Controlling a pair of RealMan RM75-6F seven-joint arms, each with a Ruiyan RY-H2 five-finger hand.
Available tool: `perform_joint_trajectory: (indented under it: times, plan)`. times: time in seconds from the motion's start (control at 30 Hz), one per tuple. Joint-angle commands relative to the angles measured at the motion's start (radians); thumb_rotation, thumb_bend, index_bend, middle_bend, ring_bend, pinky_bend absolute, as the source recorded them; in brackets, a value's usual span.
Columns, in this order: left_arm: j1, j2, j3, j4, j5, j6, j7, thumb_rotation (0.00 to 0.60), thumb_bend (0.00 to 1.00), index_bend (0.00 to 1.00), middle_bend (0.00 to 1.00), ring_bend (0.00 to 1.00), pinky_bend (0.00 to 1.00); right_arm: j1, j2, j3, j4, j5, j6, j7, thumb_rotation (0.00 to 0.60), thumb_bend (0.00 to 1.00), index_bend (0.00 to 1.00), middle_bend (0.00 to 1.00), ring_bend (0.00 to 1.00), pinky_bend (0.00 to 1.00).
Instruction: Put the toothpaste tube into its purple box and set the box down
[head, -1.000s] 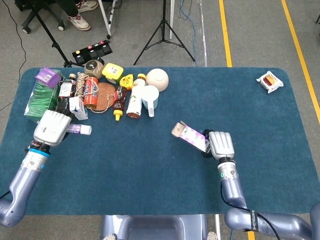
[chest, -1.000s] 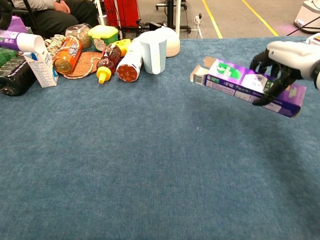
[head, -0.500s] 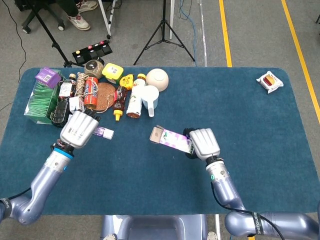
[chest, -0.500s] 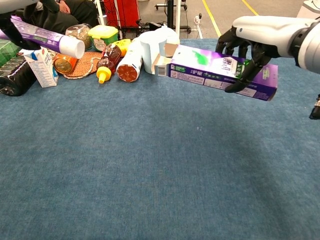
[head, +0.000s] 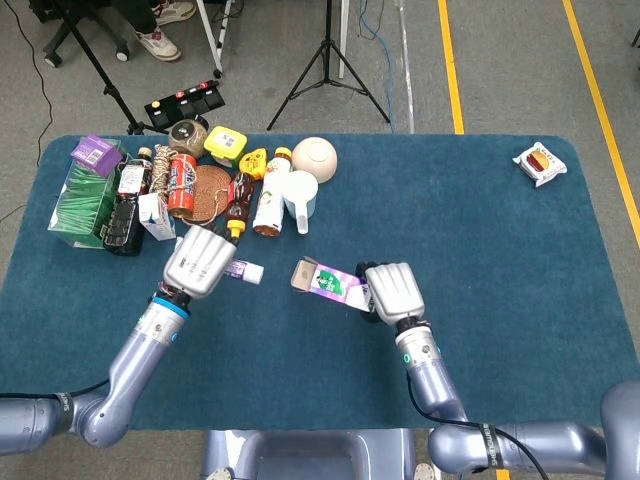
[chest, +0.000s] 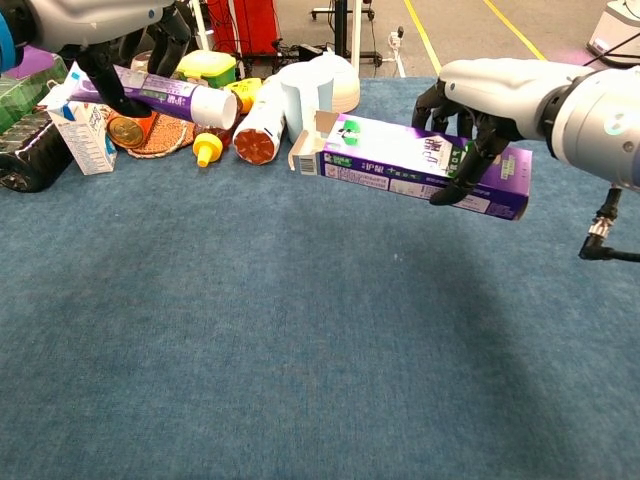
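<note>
Two hands closing the gap

Both hands have swung inward. The left hand (head: 203, 263) grips the white-capped purple toothpaste tube (chest: 160, 93), cap toward the right hand (chest: 487, 92), which holds the long purple cardboard box (chest: 420, 165) aloft, open flap (head: 303, 274) facing it. Insertion looks close. Cluttered bottles (head: 268, 195) crowd behind; bare blue tablecloth (head: 300, 360) lies nearer the robot.

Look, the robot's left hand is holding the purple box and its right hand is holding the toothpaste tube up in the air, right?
Not quite: the hands are swapped. The left hand holds the toothpaste tube, and the right hand holds the purple box. Both are up off the table, as the chest view shows.
</note>
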Motion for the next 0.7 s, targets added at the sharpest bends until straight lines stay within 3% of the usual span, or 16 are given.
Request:
perform_joint_trajectory:
  times: [0.03, 0.7]
  plan:
    - [-0.014, -0.022, 0.004, -0.003, -0.019, 0.011, 0.019, 0.6, 0.22, 0.57, 0.49, 0.5, 0.72, 0.003, -0.003, 0.005, -0.003, 0.005, 0.004, 0.0, 0.6, 0.43, 0.46, 0.52, 0.52, 0.65]
    - [-0.101, -0.123, 0.003, 0.01, -0.118, 0.081, 0.079, 0.6, 0.22, 0.57, 0.49, 0.5, 0.72, 0.034, -0.032, 0.012, -0.07, 0.026, 0.044, -0.034, 0.6, 0.43, 0.46, 0.52, 0.52, 0.65]
